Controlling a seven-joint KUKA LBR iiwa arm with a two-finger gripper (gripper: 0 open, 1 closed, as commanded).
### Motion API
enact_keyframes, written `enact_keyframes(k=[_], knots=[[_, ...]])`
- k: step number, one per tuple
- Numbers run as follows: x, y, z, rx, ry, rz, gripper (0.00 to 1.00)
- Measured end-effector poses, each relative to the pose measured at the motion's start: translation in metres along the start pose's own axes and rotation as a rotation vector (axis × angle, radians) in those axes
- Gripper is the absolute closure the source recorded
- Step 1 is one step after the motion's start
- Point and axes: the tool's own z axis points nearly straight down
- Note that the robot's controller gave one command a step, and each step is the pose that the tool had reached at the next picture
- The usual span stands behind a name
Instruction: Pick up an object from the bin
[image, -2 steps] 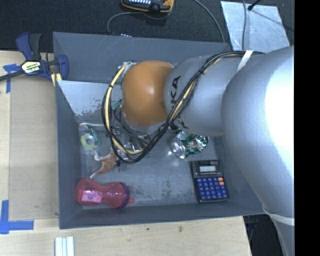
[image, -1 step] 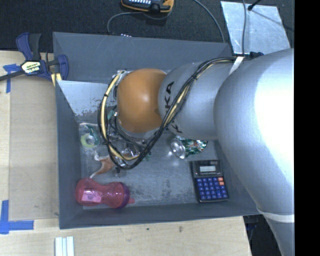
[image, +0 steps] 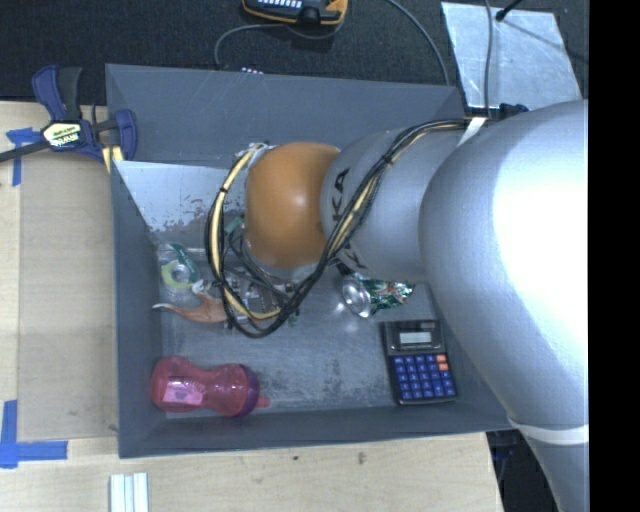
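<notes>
My gripper (image: 256, 296) is low in the left middle of the bin, its dark body mostly hidden beneath the wrist's cover and cables. Just left of it lies a flat orange-brown curved piece (image: 203, 312), touching or nearly touching the gripper. Above that piece sits a small clear thing with green parts (image: 178, 270). To the gripper's right lies a shiny silver and green crumpled thing (image: 371, 295).
A pink plastic bottle lies on its side (image: 204, 388) along the bin's front left wall. A black calculator with blue keys (image: 420, 362) rests at the front right. The arm covers the bin's right and back.
</notes>
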Motion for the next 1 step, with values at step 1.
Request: enact_keyframes(k=[1], knots=[[0.0000,0.0000,0.0000,0.000,0.000,0.000,1.00]])
